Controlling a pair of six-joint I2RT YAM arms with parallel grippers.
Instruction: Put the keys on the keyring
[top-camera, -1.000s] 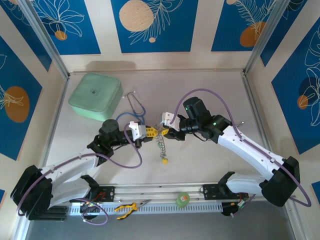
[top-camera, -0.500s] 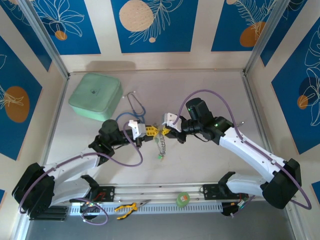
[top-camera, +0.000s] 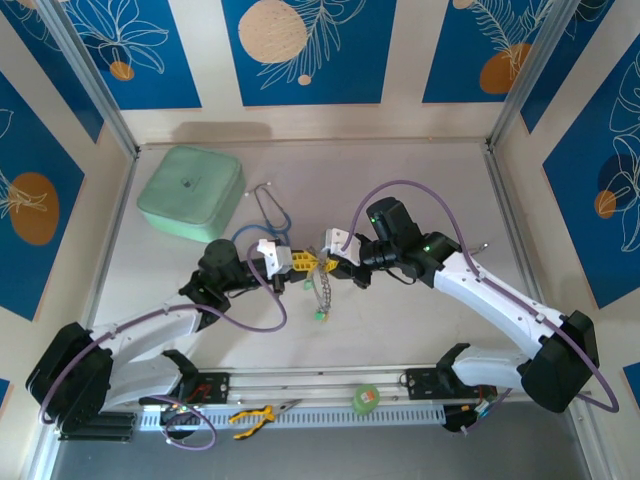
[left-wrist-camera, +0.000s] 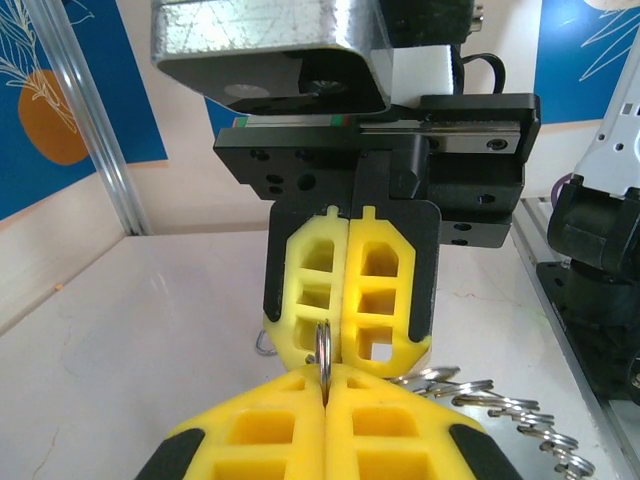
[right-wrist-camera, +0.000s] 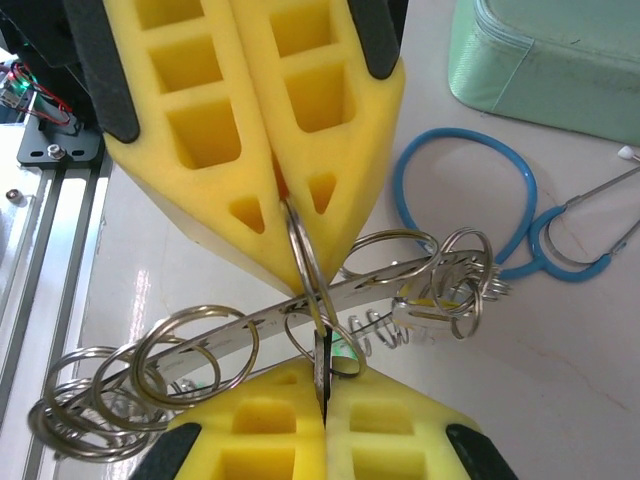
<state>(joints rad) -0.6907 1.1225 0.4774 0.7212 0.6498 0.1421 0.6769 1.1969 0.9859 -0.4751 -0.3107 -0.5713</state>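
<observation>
A pale grey tabletop (top-camera: 420, 330), faintly scuffed, is enclosed by cream walls (top-camera: 405, 60) set with blue panels on which white leaves and orange discs are printed. Aluminium posts (top-camera: 100, 90) are fixed at the far corners. Above the middle of the tabletop the keyring (top-camera: 312, 262) is pinched from both sides. The left pincer (top-camera: 297, 264) is pressed together on it, and the right pincer (top-camera: 326, 262) is likewise clamped on it, tip to tip. The keys (top-camera: 322, 292) are strung below it on small rings, with a green tag (top-camera: 318, 314) lowest. A mint-green case (top-camera: 191, 192) and a blue stethoscope (top-camera: 268, 208) are laid at the far left. Yellow-handled pliers (top-camera: 252, 415) and a green tape roll (top-camera: 366, 398) are seen by the near rail (top-camera: 320, 385).
</observation>
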